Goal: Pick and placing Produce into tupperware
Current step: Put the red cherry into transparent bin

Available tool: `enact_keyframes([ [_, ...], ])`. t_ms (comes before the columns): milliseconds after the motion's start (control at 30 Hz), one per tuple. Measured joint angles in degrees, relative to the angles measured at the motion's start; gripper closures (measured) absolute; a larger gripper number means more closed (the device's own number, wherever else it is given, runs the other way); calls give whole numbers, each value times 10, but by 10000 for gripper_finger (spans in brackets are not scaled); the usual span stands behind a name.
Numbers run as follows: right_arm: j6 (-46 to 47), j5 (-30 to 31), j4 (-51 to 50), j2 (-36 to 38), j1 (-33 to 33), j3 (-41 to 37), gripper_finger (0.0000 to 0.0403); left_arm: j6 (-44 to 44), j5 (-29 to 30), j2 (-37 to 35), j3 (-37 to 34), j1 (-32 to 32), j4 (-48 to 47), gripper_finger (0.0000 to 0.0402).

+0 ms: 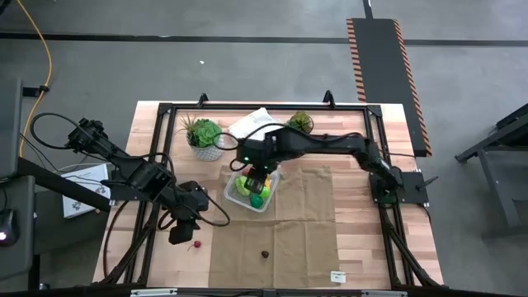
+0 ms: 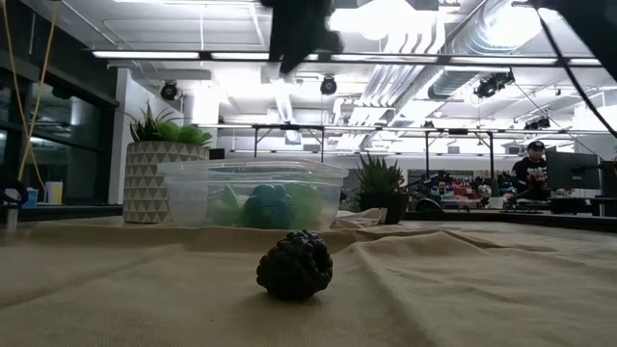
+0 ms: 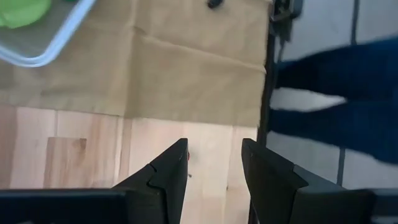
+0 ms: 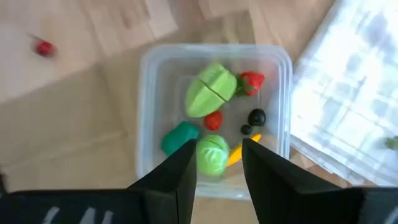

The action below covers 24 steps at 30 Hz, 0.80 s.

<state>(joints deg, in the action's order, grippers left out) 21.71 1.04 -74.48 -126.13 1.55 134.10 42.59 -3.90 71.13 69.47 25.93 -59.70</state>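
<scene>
Your right gripper [image 4: 216,158] hangs directly over the tupperware [image 1: 230,195], fingers apart w/ nothing between them; a round light-green piece [image 4: 211,155] lies in the container right under the gap. The tupperware sits mid-bench at the upper-left edge of the tan cloth [image 1: 305,223], next to the white cloth towel [image 4: 348,112].

Inside it, per the right wrist view: a big split light-green piece [image 4: 211,92], a strawberry-like red piece [image 4: 250,82], a small red piece [image 4: 213,120], 2 small black pieces [image 4: 255,118], a teal piece [image 4: 179,137] and a yellow-orange piece [image 4: 235,154] partly hidden by a finger.

Still outside: 1 dark bumpy piece [image 1: 266,254] on the cloth, well apart from the container toward the bench's front edge, and 1 small red piece [image 1: 196,244] on bare wood.

Your left gripper [image 3: 214,171] is low over the bench's front-left area, fingers apart and empty; that small red piece lies just beside it, showing at 1 fingertip in the left wrist view.

2 potted plants [image 1: 203,136] stand behind the tupperware. In the low view a person [image 2: 529,169] is far back in the room.
</scene>
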Motion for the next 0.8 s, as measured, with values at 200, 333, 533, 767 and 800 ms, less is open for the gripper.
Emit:
enact_keyframes([
  [200,62,77,-18,69,46,1,284,-51,-41,0,0,13,-19,261],
  [333,125,133,-48,90,82,0,284,-34,-21,0,-17,43,-28,261],
  [533,211,184,-79,95,134,0,284,21,-19,0,-72,98,-8,261],
  [767,284,239,-98,95,169,0,284,120,-7,0,-138,139,63,261],
  [800,290,243,-106,95,172,0,284,135,-3,0,-147,142,74,261],
])
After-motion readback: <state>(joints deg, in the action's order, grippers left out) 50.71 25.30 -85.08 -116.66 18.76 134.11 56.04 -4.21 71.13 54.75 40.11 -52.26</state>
